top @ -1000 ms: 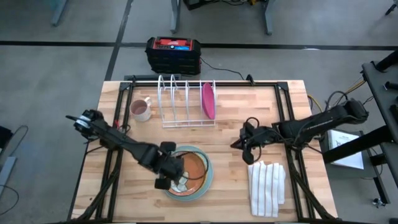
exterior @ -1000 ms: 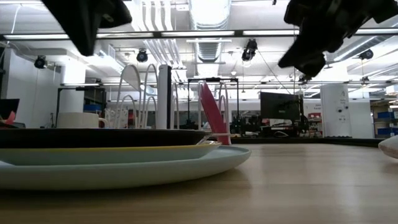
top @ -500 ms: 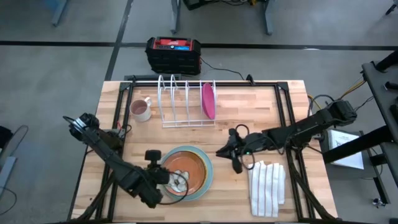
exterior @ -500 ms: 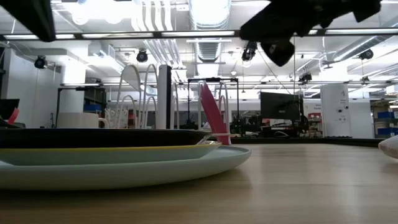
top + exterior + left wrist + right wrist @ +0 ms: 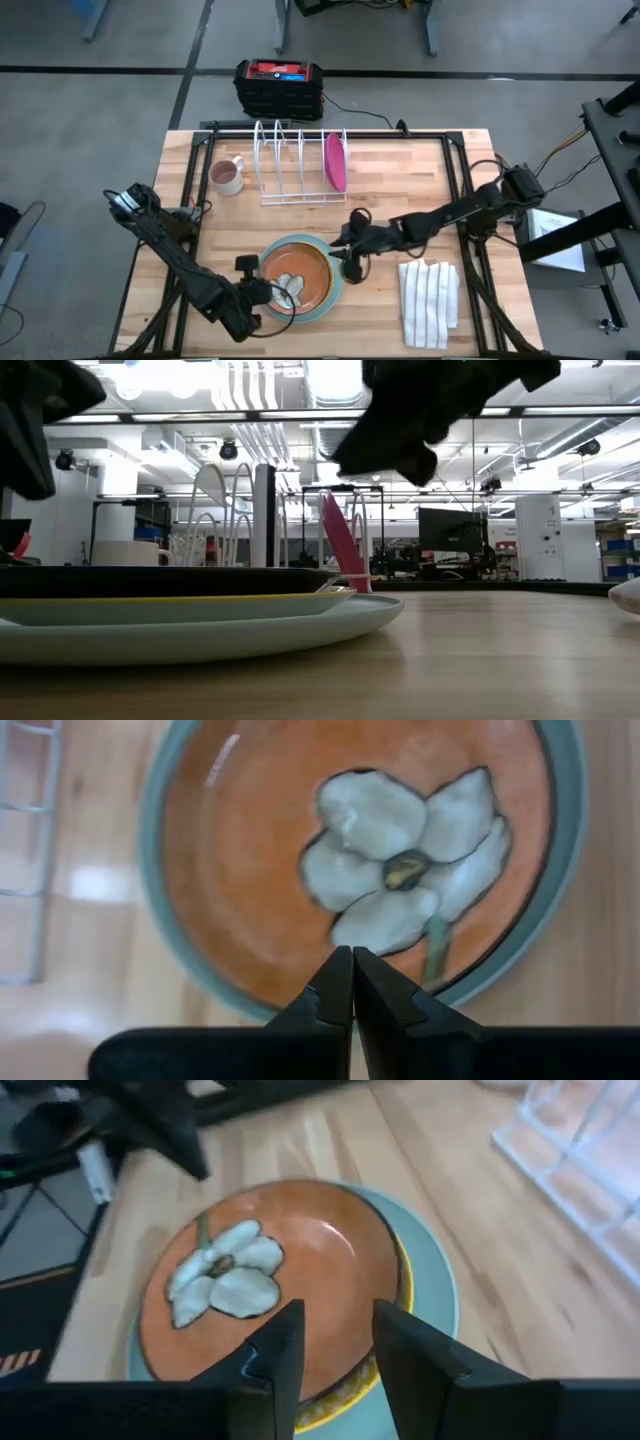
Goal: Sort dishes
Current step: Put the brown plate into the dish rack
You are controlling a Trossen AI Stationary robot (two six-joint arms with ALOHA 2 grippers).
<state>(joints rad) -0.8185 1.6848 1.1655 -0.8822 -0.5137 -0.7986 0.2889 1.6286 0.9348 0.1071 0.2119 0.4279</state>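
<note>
Left side of the table: a white mug (image 5: 226, 175) stands near the back corner, just beside a white wire rack (image 5: 298, 160). The left gripper (image 5: 262, 297) sits low at the front, over the near-left edge of the plate stack. Its fingers (image 5: 336, 988) are pressed together and hold nothing. In the left wrist view their tips lie over the rim of the orange plate (image 5: 300, 850), with the white flower mark just beyond them.

Centre: three plates are stacked flat on the table. The teal plate (image 5: 335, 283) is at the bottom, the yellow plate (image 5: 402, 1275) shows as a thin edge between, and the orange plate (image 5: 295, 275) lies on top. The low view confirms the order: teal plate (image 5: 250, 635) touching the table, yellow plate (image 5: 200, 605) on it, a dark-edged plate uppermost. The pink plate (image 5: 334, 160) stands upright in a slot at the right end of the rack, well apart from the stack.

Right of centre: the right gripper (image 5: 349, 253) is at the right edge of the stack, above the teal rim. Its fingers (image 5: 275, 1350) stand apart with a clear gap, and nothing lies between them. The right wrist view places the orange plate just ahead of the fingertips; contact with the rim cannot be judged from these views.

Right side: a folded white cloth (image 5: 428, 300) lies at the front, near the right arm.
</note>
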